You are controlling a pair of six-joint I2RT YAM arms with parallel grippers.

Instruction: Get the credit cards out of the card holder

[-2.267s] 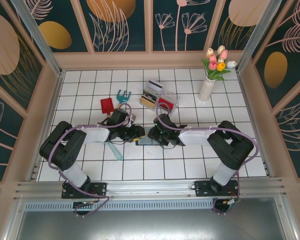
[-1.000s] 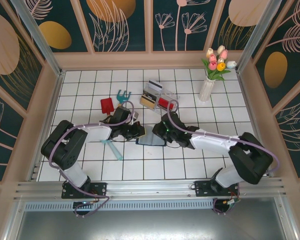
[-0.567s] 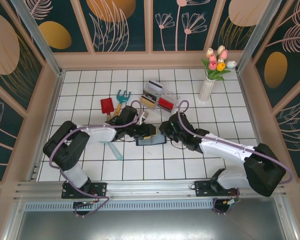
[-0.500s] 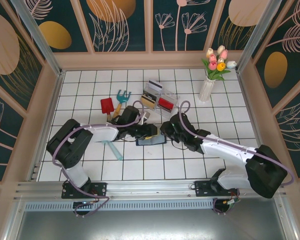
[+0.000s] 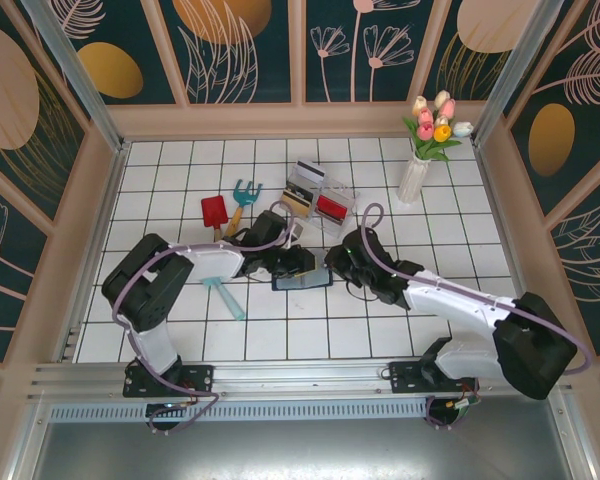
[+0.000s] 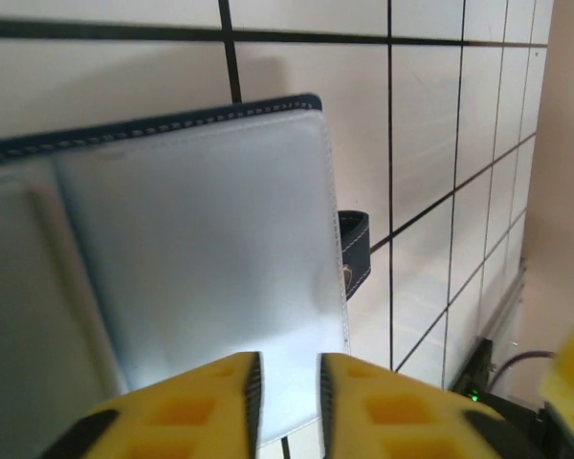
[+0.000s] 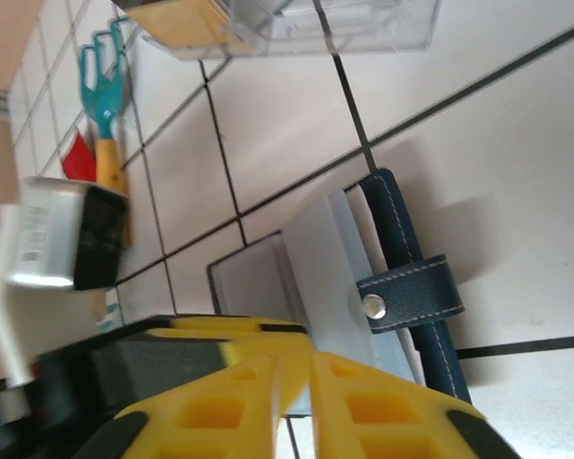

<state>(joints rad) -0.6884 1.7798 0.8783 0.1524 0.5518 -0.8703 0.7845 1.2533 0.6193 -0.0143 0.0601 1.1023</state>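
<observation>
Top external view: the open card holder point(image 5: 302, 280) lies flat on the table point(image 5: 160, 200), long axis left-right, left tool point(image 5: 298, 263) over its middle, right tool point(image 5: 332, 268) at its right end, both nearly closed, grip unclear.

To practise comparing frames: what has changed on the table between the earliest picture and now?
The left end effector slid right onto the card holder; the right end effector rose and moved right to its right edge while that arm stretched out. Card holder, clear box and red trowel stayed put.
</observation>
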